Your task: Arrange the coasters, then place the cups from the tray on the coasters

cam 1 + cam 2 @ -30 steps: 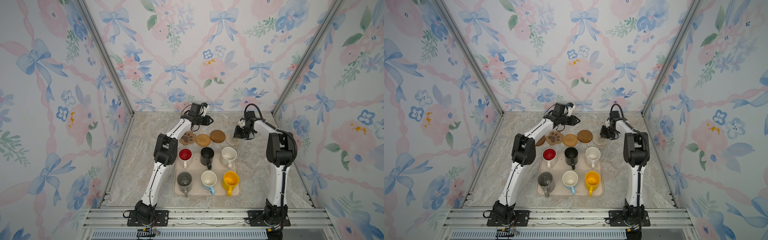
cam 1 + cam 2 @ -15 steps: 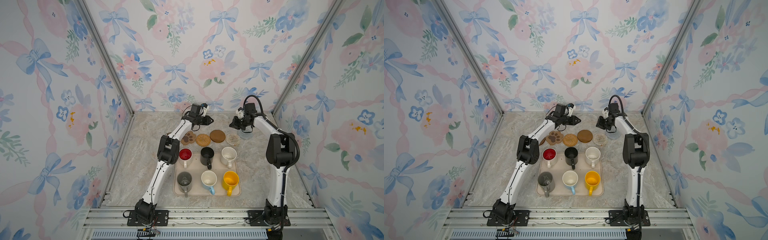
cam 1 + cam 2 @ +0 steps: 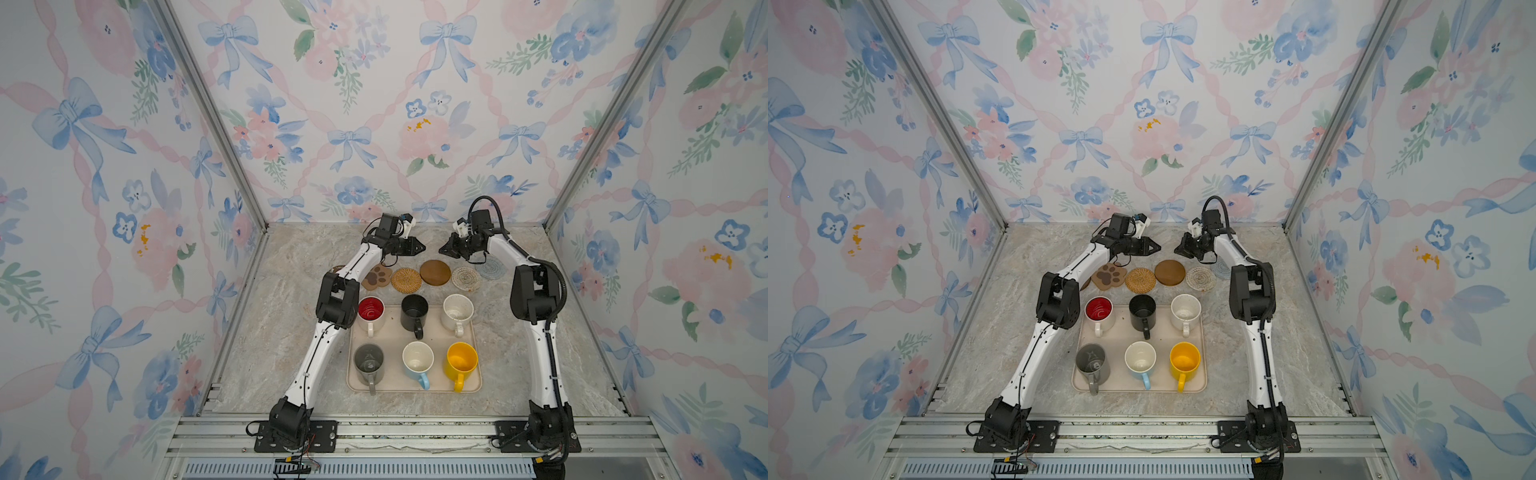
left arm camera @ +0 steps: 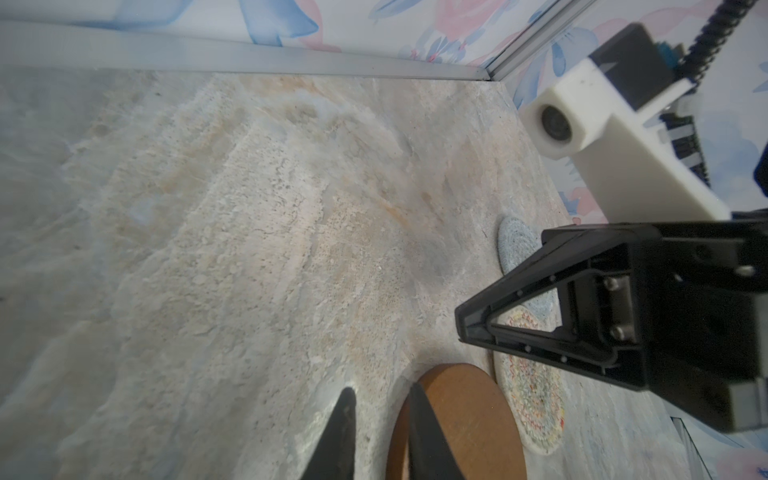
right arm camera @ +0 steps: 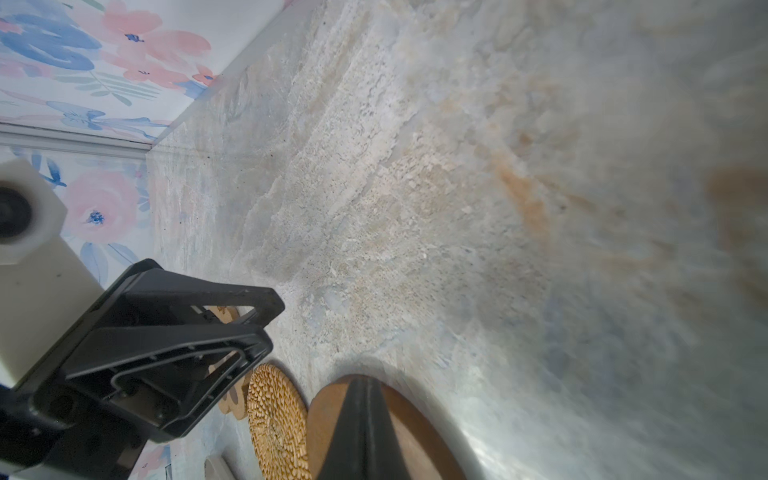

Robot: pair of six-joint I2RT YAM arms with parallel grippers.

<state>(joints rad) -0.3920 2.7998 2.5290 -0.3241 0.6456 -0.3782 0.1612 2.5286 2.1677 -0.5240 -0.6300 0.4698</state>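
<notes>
Marbled table [image 3: 266, 332] boxed in on three sides by walls [image 3: 374, 104] papered with bows and flowers, metal rail [image 3: 374, 432] along the near edge. Five coasters [image 3: 406, 279] in a row just behind the beige tray [image 3: 353, 386], sixth coaster [image 3: 1086, 284] half hidden by the left arm [image 3: 353, 266]; six cups [image 3: 414, 309] upright on the tray. Left end effector [image 3: 423, 248] narrowly spread and empty, right end effector [image 3: 441, 251] pressed together, tips facing but apart over the bare far strip. Open table on both sides of the tray.
</notes>
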